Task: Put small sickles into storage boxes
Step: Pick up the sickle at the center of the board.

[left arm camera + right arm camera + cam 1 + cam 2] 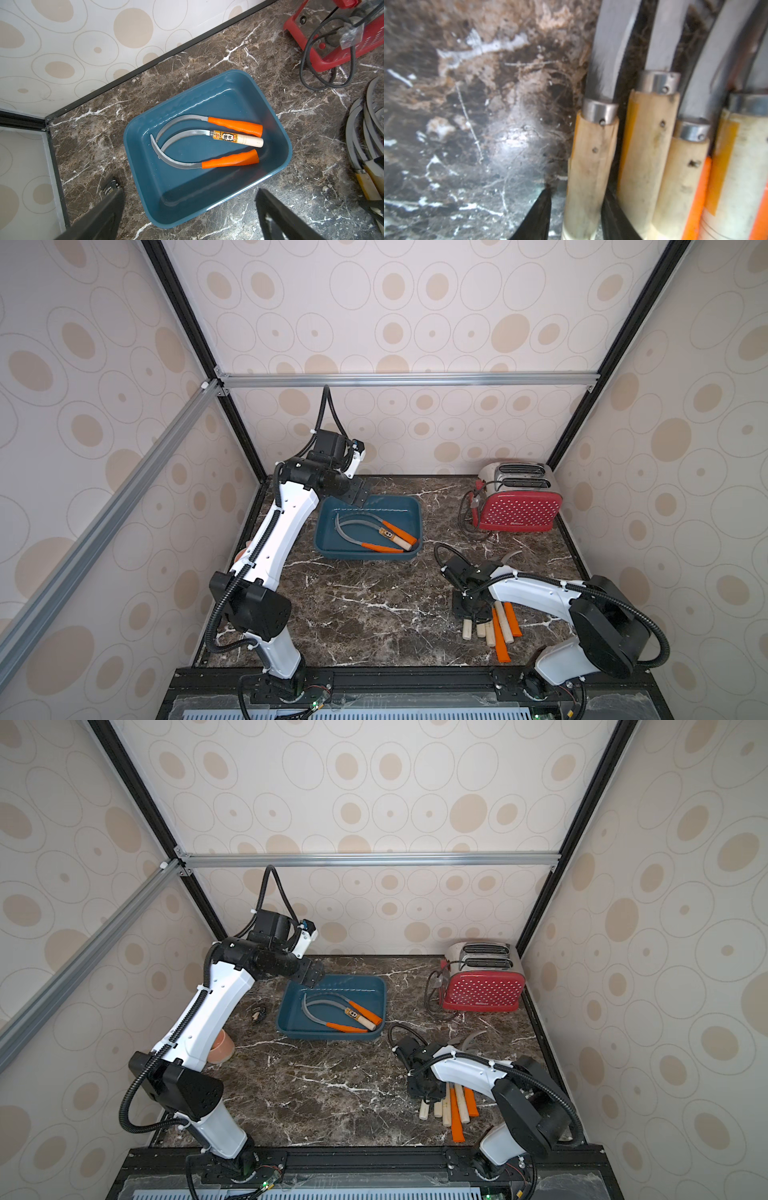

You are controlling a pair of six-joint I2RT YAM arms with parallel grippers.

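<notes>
Well apart from the tray [395,506], 1 wooden-handled sickle [591,166] is straddled by the right gripper [577,195], jaws narrowly parted, unclamped

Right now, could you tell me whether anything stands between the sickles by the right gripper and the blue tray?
Nothing visible does: only bare marble lies between the sickle pile and the tray. The toaster stands aside; the left gripper hovers over the tray's far corner.
</notes>
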